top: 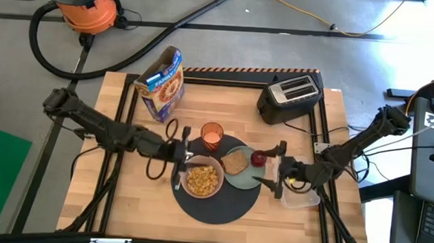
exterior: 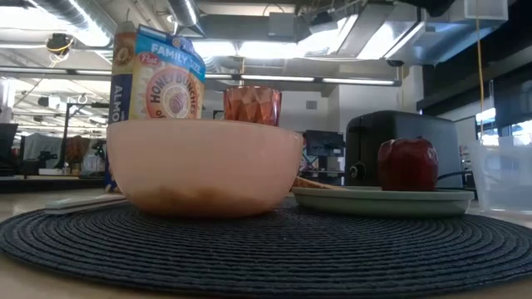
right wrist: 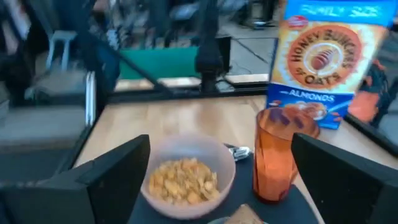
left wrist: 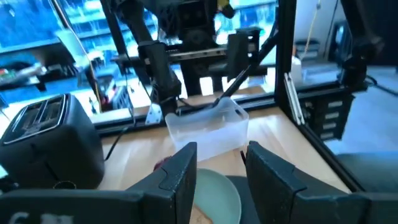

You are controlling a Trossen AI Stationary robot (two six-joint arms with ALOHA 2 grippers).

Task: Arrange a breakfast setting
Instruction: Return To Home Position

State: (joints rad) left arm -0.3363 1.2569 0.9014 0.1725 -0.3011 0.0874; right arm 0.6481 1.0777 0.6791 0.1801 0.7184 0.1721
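Note:
A round dark-grey mat [top: 220, 203] lies at the table's near middle. On it stand a pink bowl [top: 203, 180] of cereal and a pale green plate [top: 245, 178] with a toast slice [top: 235, 161] and a red apple [top: 258, 159]. An orange cup [top: 212, 136] stands at the mat's far edge. A metal spoon [right wrist: 239, 151] lies beside the bowl. My left gripper [top: 183, 158] is open and empty at the bowl's left. My right gripper [top: 275, 169] is open and empty just right of the plate.
A cereal box [top: 161, 85] stands at the far left and a black toaster [top: 289, 98] at the far right. A clear plastic container [top: 300, 196] sits right of the mat, under my right arm. Bare wood lies at the near left.

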